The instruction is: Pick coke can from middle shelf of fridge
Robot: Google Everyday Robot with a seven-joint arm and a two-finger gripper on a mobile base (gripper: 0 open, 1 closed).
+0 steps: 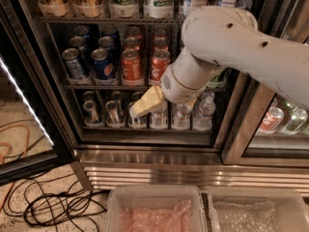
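Evidently poised with cream end effector (pixel 138 108) below dark wire middle shelf (pixel 96 86), aiming for red aluminium coke can (pixel 158 65); grip: open, empty

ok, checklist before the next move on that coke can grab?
1. Fridge door open, racks exposed: ok.
2. Coke can upright at the front of the middle shelf: ok.
3. Gripper at can height: not ok. It sits below that shelf, in front of the bottom rack.
4. Gripper lined up with the coke can: not ok. Its tip lies left of it.
5. Side clearance to the red can beside it: cannot tell.
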